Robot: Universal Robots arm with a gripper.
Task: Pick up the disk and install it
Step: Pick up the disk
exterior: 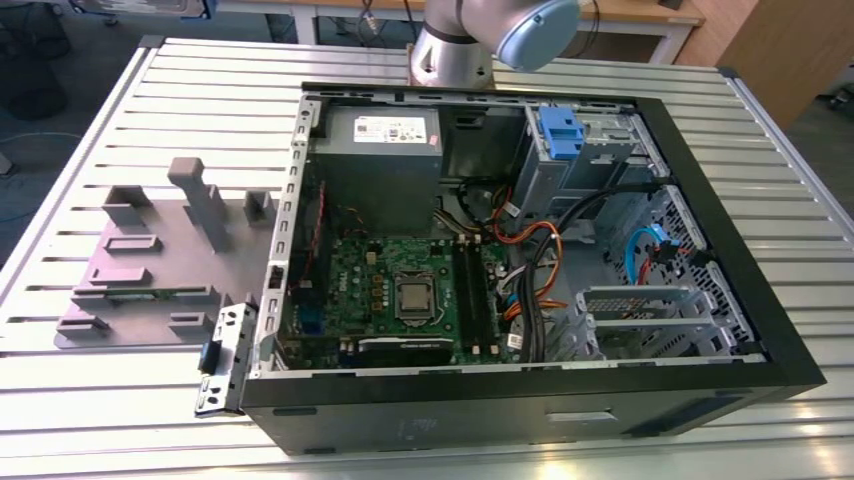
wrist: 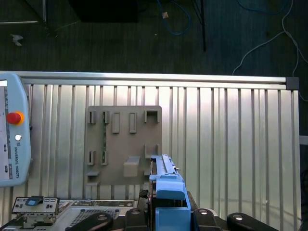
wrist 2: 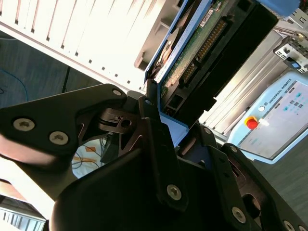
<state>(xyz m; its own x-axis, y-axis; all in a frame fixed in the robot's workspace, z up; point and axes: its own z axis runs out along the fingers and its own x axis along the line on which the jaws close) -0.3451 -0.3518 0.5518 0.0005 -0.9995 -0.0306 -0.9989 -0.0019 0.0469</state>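
Gripping tight here: the gripper point(wrist 2: 168, 115) has its black fingers point(wrist 2: 155, 139) clenched on one end of the disk point(wrist 2: 202, 53). The second wrist view gives you the drive almost edge-on, with green circuit board on one face and the blue carrier bracket running along its rim. It's up off the table, held at a slant in the air, with the pale slatted table point(wrist 2: 72, 29) behind it.

Over to the first wrist view, where the disk point(wrist: 168, 185) shows as a blue frame rising out of the claw, seen from above against the ribbed aluminium table point(wrist: 231, 144). The grey fixture plate point(wrist: 120, 139), all pegs and slots, lies flat on those slats and the drive's edge overlaps its border in this view. A teach pendant point(wrist: 12, 139) with a red button sits off the table's side (the same pendant point(wrist 2: 274, 120) turns up in the second wrist view too).

Now the exterior view. The open computer case point(exterior: 534, 410) lies on its side on the table point(exterior: 80, 400), motherboard point(exterior: 400, 290) face up. The grey power supply point(exterior: 380, 150) sits in the corner below the arm point(exterior: 494, 35). A blue latch piece point(exterior: 558, 130) sits on the metal drive bay just beside it. The fixture plate point(exterior: 160, 260) rests on the exterior view's left of the case, close by it.
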